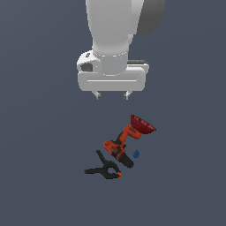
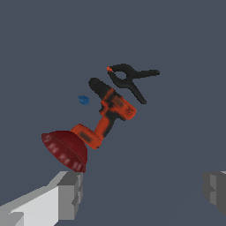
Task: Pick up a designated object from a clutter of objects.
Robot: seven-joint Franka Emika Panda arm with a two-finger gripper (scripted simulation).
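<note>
The robot's gripper (image 1: 111, 95) hangs above a plain dark surface (image 1: 39, 185), its two short fingers spread apart with nothing between them. In the wrist view one finger (image 2: 70, 194) shows close to the bowl's rim and the other finger (image 2: 216, 192) sits well apart from it, so the jaws are plainly open.

Below the gripper, and a little toward the exterior view's right, lies the dark red bowl (image 1: 142, 124), the object to be picked. It is tilted on its side instead of sitting flat, with its open face turned partly upward in the exterior view. It touches, or nearly touches, the base of the orange-and-black power drill (image 1: 119, 148) (the contact point is too small to judge).

To do this step well, the gripper should probably shift toward the bowl so the fingers straddle its thin rim, then descend. Closing across the round shell would likely let it slip out. The drill handle beside the bowl is the main thing to avoid.

Farther off, a tiny blue piece (image 1: 136, 154) lies just beside the drill, and beyond the drill's dark end rests a black spring clamp (image 1: 104, 169) with orange tips.
</note>
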